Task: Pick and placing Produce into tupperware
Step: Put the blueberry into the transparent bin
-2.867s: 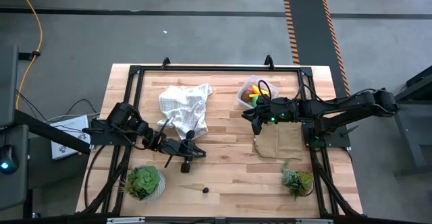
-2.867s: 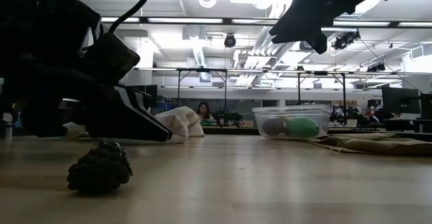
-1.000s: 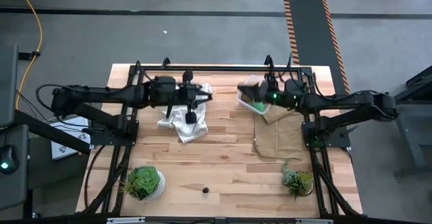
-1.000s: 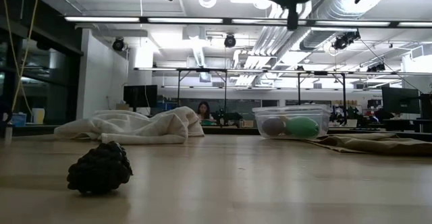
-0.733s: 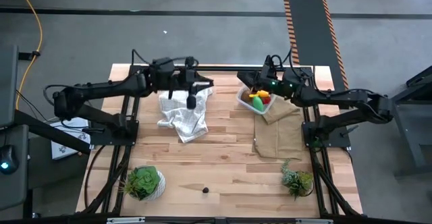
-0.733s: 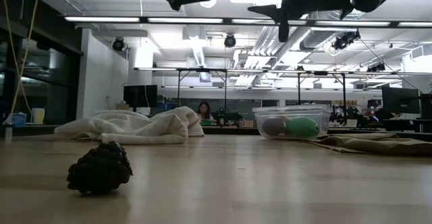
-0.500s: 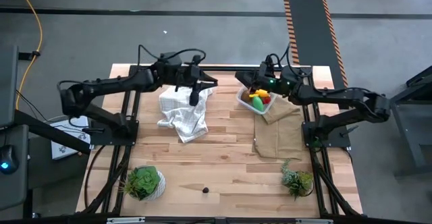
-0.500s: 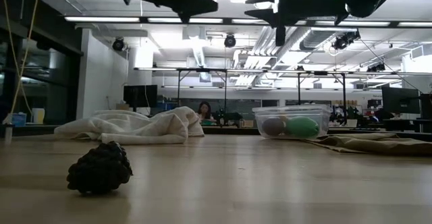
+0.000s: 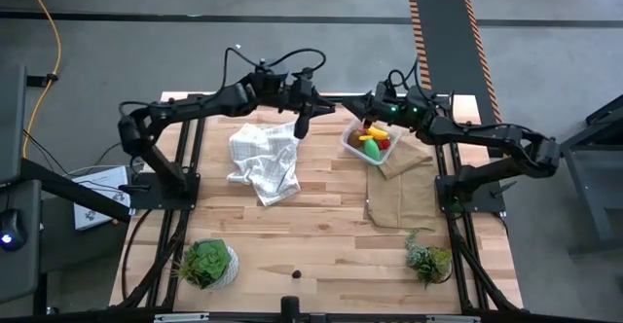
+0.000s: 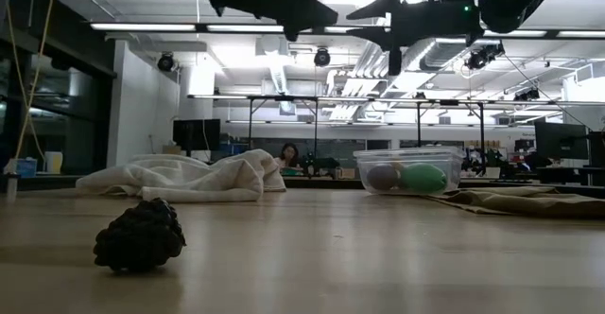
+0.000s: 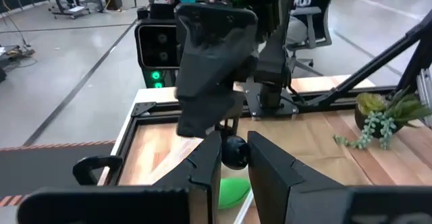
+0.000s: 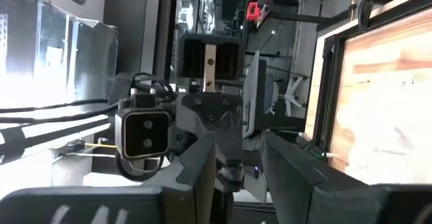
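The clear tupperware (image 9: 348,144) stands at the far right of the table. It holds a yellow banana (image 9: 369,132), a green oval (image 9: 371,152), a red piece (image 9: 384,144) and a brown ball (image 10: 383,176). My left gripper (image 11: 234,150) hangs high just left of the tupperware and points toward the table's right. It is shut on a small dark round berry (image 11: 234,154). Facing it from the right, my right gripper (image 12: 238,150) is open with nothing between its fingers. A dark knobbly berry (image 10: 140,236) lies on the table near the front edge. My left gripper pinches the small round berry's two sides (image 11: 226,155) between its two fingers, close to their free ends. The fingers lie almost level and point toward the table's right. The berry is lifted clear, high above the table, with the green oval (image 11: 229,190) showing below it.
A white checked cloth (image 9: 263,158) lies crumpled at centre left. A flat brown cloth (image 9: 401,198) lies by the tupperware. Two potted plants (image 9: 207,263) (image 9: 428,260) stand near the front corners. A black frame (image 9: 321,97) runs along the far edge.
My left gripper has risen high and moved toward the far edge, from over the white cloth to beside the tupperware, rolling a little on the way. My right gripper has drawn off the tupperware toward the far edge, uncovering the produce inside.
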